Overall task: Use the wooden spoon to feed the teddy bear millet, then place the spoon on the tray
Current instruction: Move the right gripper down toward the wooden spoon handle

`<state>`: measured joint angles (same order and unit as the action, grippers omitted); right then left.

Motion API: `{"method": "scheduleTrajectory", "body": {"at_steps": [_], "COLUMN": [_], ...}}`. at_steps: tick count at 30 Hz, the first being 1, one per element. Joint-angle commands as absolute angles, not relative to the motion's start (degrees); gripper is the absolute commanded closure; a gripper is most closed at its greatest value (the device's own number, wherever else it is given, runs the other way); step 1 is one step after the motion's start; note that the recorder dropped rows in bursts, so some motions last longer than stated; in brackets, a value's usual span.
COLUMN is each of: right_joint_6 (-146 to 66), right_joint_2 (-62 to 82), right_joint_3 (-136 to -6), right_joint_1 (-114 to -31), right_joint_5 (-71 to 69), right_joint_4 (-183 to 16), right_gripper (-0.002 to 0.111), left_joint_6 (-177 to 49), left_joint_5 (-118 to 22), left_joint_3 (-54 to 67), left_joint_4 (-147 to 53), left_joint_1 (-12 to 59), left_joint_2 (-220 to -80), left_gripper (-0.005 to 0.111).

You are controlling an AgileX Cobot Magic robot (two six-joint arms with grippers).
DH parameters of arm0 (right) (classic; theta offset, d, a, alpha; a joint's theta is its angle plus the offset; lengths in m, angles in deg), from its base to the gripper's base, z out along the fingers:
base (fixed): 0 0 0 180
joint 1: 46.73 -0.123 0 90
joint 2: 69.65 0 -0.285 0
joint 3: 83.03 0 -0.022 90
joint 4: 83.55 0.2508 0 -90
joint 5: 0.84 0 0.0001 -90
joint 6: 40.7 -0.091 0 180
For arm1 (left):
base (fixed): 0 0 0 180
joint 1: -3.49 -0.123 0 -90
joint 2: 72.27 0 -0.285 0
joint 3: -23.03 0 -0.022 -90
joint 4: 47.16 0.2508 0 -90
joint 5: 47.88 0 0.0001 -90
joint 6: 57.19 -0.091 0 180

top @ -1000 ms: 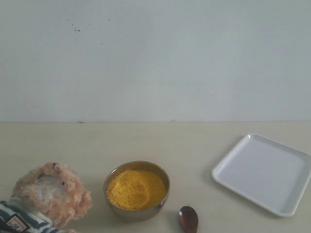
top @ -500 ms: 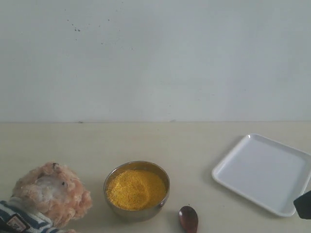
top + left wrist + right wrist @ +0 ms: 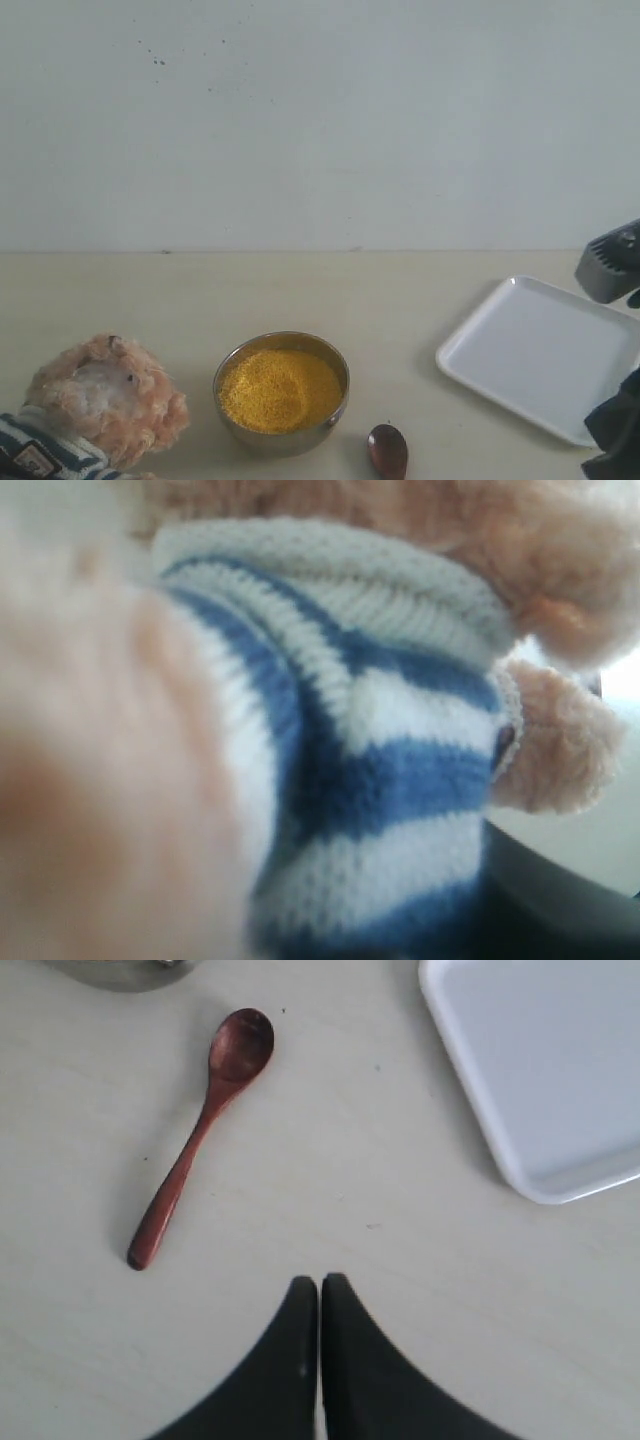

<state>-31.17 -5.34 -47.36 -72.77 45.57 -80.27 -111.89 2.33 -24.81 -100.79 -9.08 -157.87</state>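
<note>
The teddy bear [image 3: 95, 405] sits at the front left; its striped shirt [image 3: 400, 780] fills the left wrist view, pressed between my left gripper's jaws, of which only a dark edge [image 3: 570, 905] shows. The millet [image 3: 280, 388] is heaped in a steel bowl [image 3: 285, 437] just right of the bear. The wooden spoon [image 3: 388, 450] [image 3: 200, 1135] lies flat on the table, right of the bowl. The white tray [image 3: 540, 355] [image 3: 540, 1060] lies at the right with nothing on it. My right gripper [image 3: 320, 1282] hovers shut and bare over the table, short of the spoon's handle end.
My right arm [image 3: 612, 265] shows dark at the right edge, overlapping the tray's near corner. The table [image 3: 400, 290] is pale beige, with a plain white wall behind it. The steel bowl's rim [image 3: 130, 972] peeks in at the right wrist view's edge.
My right arm has come into the exterior view at the right edge and now reaches higher, beside the tray. Bear, bowl, spoon and tray have not moved.
</note>
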Motion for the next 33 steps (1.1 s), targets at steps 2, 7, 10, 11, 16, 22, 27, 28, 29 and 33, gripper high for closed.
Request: {"method": "scheduleTrajectory", "body": {"at_steps": [2, 7, 10, 11, 16, 22, 27, 28, 29, 33], "right_joint_6": [-51.67, -61.37, -61.77, -62.02, -68.72, -72.04, -74.07, -74.07, -74.07, -74.44], "right_joint_2": [-3.1, 4.47, 10.0, 11.41, 15.0, 16.01, 16.01, 16.01, 16.01, 16.01], "right_joint_3": [-47.63, -47.63, -47.63, -47.63, -47.63, -47.63, -47.63, -47.63, -47.63, -47.63], "right_joint_1": [-86.17, -93.82, -96.22, -96.86, -98.07, -98.07, -98.24, -98.39, -98.71, -98.71], "right_joint_5": [43.66, 43.49, 43.13, 42.47, 39.93, 37.95, 34.97, 34.69, 34.44, 34.32], "right_joint_4": [-90.72, -93.29, -93.17, -93.17, -93.48, -94.58, -94.47, -94.37, -94.37, -94.33], "right_gripper": [0.108, 0.108, 0.108, 0.108, 0.108, 0.108, 0.104, 0.102, 0.098, 0.078], "left_joint_6": [-112.21, -112.21, -112.21, -112.21, -112.21, -112.21, -112.21, -112.21, -112.21, -112.21], "left_joint_5": [2.9, 2.9, 2.9, 2.9, 2.9, 2.69, 2.69, 2.69, 2.69, 2.69], "left_joint_3": [-24.96, -24.96, -24.96, -24.96, -24.96, -24.96, -24.96, -24.96, -24.96, -24.96], "left_joint_4": [-101.74, -101.74, -101.74, -101.74, -101.74, -101.74, -101.74, -101.74, -101.74, -101.74], "left_joint_1": [-9.3, -9.3, -9.3, -9.3, -9.3, -9.3, -9.3, -9.3, -9.3, -9.3], "left_joint_2": [-157.43, -157.43, -157.43, -157.43, -157.43, -157.43, -157.43, -157.43, -157.43, -157.43], "left_gripper": [0.101, 0.101, 0.101, 0.101, 0.101, 0.101, 0.101, 0.101, 0.101, 0.101]}}
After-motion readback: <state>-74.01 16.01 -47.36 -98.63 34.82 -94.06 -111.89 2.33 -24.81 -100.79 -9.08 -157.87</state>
